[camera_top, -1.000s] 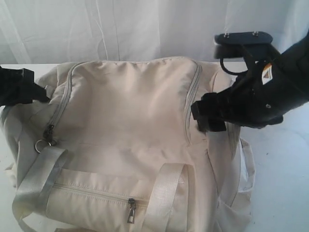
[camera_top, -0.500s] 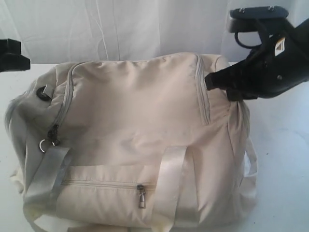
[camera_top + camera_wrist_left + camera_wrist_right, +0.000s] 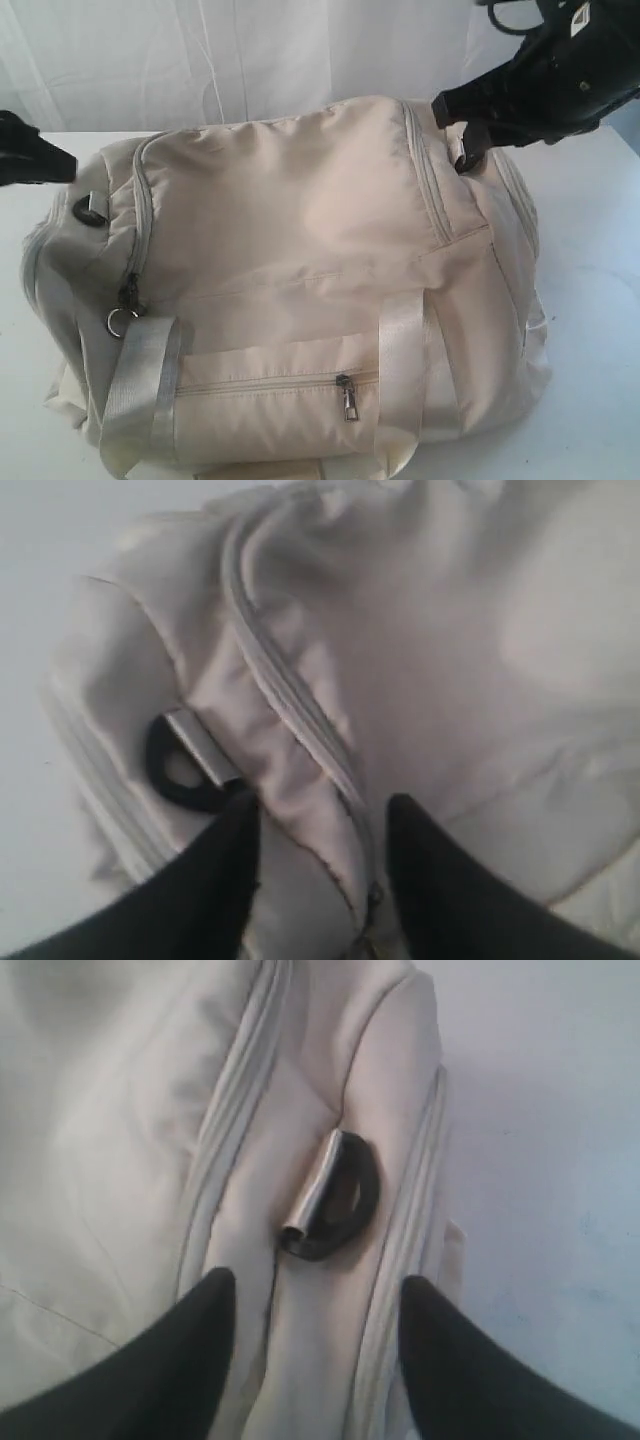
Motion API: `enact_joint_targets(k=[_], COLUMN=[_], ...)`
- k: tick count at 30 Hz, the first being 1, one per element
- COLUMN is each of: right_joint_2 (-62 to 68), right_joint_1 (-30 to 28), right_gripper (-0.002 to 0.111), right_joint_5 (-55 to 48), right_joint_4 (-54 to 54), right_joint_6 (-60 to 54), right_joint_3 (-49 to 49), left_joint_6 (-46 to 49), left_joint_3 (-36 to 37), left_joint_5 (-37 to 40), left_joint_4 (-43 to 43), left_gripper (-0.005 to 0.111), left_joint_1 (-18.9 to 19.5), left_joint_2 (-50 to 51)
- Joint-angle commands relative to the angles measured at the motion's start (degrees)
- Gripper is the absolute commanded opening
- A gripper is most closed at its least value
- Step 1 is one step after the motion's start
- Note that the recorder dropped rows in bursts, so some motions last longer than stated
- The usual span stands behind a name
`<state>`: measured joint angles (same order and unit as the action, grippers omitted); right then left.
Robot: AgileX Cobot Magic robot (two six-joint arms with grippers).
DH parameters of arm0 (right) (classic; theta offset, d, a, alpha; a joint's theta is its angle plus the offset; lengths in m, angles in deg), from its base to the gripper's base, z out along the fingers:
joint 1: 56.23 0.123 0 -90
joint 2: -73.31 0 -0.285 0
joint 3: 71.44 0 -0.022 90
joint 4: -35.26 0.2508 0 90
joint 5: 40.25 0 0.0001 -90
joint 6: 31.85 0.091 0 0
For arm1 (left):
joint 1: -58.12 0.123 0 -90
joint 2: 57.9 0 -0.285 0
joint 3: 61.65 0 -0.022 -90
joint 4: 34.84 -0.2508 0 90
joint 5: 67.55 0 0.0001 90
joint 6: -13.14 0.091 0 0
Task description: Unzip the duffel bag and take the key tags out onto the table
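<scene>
One cream duffel bag (image 3: 300, 230), zipped shut, flat on the white table (image 3: 600, 330) before a white curtain (image 3: 250, 60), main zipper pull (image 3: 128, 292) near one end. Left gripper (image 3: 320, 880) parted and empty over the zipper line, beside a dark D-ring (image 3: 185, 765). Right gripper (image 3: 310, 1360) likewise spread, holding nothing, just short of the far end's D-ring (image 3: 335, 1195).

A creased white curtain (image 3: 250, 60) hangs across the back, evenly lit.

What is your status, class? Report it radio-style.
Left end effector open, right end effector open, each by a bag end. Duffel bag zipped shut; key tags unseen. No obstruction seen.
</scene>
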<state>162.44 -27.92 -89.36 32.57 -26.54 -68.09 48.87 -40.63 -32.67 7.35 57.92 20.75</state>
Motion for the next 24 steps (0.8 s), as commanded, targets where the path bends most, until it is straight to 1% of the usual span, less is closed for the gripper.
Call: enact_joint_targets(k=[1, 3, 5, 11, 13, 14, 16, 19, 20, 21, 22, 24], right_joint_2=[-2.6, -2.9, -2.0, 3.3, 5.3, 6.3, 7.9, 10.2, 10.9, 11.3, 11.8, 12.1], right_joint_1=[-0.3, -0.3, 0.6, 3.9, 4.9, 5.4, 6.4, 7.7, 7.8, 7.8, 7.8, 7.8], right_gripper=[0.062, 0.061, 0.06, 0.06, 0.06, 0.06, 0.06, 0.058, 0.055, 0.052, 0.048, 0.035], right_joint_5=[-1.3, -2.2, -3.9, -7.2, -7.9, -8.0, -8.0, -7.7, -7.7, -7.7, -7.5, -7.5], right_joint_4=[5.4, 11.6, 14.2, 9.9, 9.3, 9.0, 7.3, 2.1, -0.2, -2.0, -3.8, -6.9], right_joint_6=[-3.6, -8.1, -10.3, -10.5, -10.5, -10.5, -9.9, -7.1, -5.3, -3.9, -2.4, -1.4], right_joint_3=[-2.1, -2.1, -2.1, -2.1, -2.1, -2.1, -2.1, -2.1, -2.1, -2.1, -2.1, -2.1], left_joint_6=[9.7, 12.9, 12.5, 10.7, 9.3, 8.3, 6.4, 6.2, 6.2, 6.4, 6.4, 6.3], left_joint_3=[0.4, 0.4, 0.4, 0.4, 0.4, 0.4, 0.4, 0.4, 0.4, 0.4, 0.4, -0.1], left_joint_5=[2.9, 2.8, 2.4, 2.3, 2.4, 1.9, 0.4, -0.2, -0.2, -0.2, -0.2, -0.1], left_joint_4=[0.2, -2.1, -6.7, -18.2, -21.9, -23.3, -24.9, -26.4, -27.0, -27.2, -27.2, -27.2], left_gripper=[0.078, 0.075, 0.075, 0.075, 0.071, 0.067, 0.052, 0.019, 0.005, 0.001, 0.001, 0.0], left_joint_1=[-6.4, -9.3, -11.3, -15.4, -16.6, -16.8, -17.2, -17.2, -17.2, -17.2, -17.2, -17.2], left_joint_2=[1.4, 2.5, 3.7, 7.1, 7.8, 7.8, 7.8, 7.8, 7.8, 7.8, 7.8, 7.8])
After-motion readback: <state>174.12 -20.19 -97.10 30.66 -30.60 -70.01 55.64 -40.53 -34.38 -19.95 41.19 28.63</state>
